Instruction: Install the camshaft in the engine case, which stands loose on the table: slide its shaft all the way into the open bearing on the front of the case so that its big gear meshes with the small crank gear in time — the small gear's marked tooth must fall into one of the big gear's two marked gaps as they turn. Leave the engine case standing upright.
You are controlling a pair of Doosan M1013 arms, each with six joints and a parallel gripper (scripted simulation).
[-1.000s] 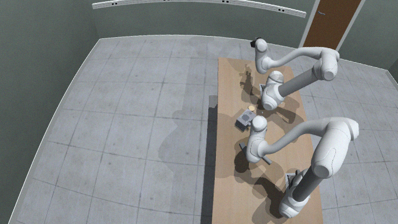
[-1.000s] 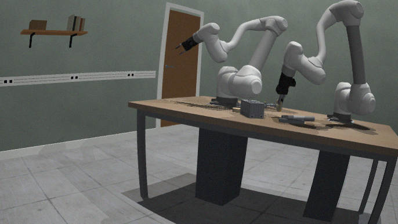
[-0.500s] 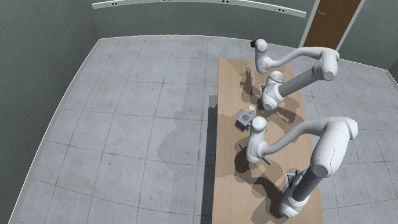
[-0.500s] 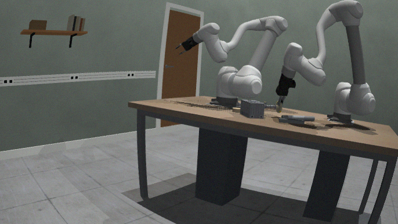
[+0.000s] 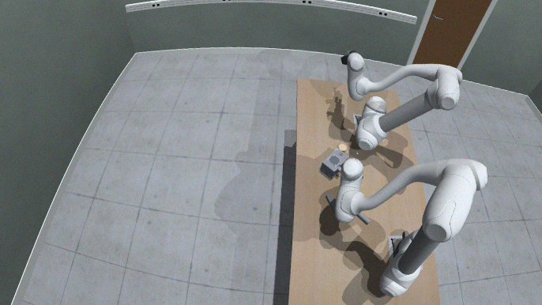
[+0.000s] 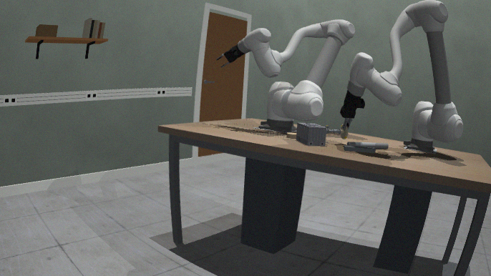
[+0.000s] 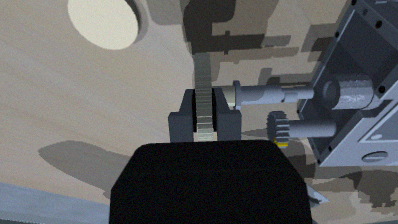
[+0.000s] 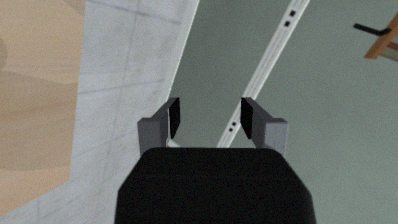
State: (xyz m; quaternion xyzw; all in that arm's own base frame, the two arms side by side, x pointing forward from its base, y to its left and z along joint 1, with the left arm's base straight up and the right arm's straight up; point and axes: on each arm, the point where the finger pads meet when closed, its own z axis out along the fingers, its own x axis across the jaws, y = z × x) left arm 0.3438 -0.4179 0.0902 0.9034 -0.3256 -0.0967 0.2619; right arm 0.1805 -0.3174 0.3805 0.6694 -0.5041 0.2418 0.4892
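The grey engine case (image 5: 329, 163) (image 6: 310, 135) (image 7: 345, 145) stands upright on the table. My left gripper (image 6: 346, 125) (image 7: 203, 101) is shut on the camshaft's big gear (image 7: 203, 75), seen edge-on. The camshaft's shaft (image 6: 334, 131) (image 7: 265, 95) points at the case; in the left wrist view its tip is just short of the round bearing (image 7: 354, 92) and roughly in line with it. The small crank gear (image 7: 278, 125) is beside the shaft, its yellow mark (image 7: 281, 144) on the lower side. The big gear's marked gaps cannot be made out. My right gripper (image 6: 219, 63) (image 8: 210, 110) is open and empty, high and away from the case.
A pale round disc (image 5: 342, 147) (image 6: 291, 135) lies close beside the case. Another pale disc shape (image 7: 102, 22) shows at the upper left in the left wrist view. A grey barred stand (image 5: 363, 218) (image 6: 368, 146) is on the table near the left arm. The table edge (image 6: 222, 145) runs beyond the case.
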